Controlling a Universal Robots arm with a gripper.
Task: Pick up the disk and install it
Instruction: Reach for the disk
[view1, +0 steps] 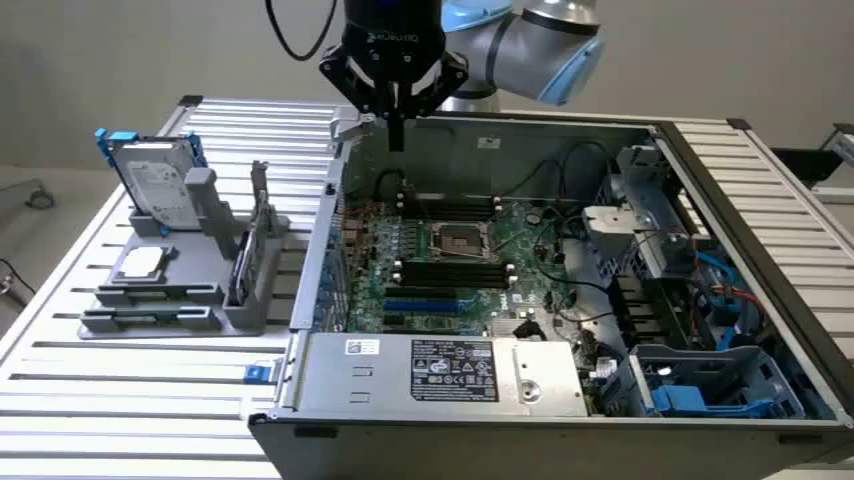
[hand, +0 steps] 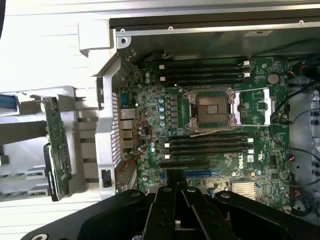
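1. Table (view1: 120, 400): silver metal top made of long parallel slats, spreading out on all sides below the jaws of the gripper (view1: 396, 145).
2. Computer case (view1: 534, 135): open, lying flat on the slats, with its motherboard under the jaws.
3. Grey stand (view1: 147, 320): resting on the slats just beside the case, well apart from the jaws, toward the exterior view's left.
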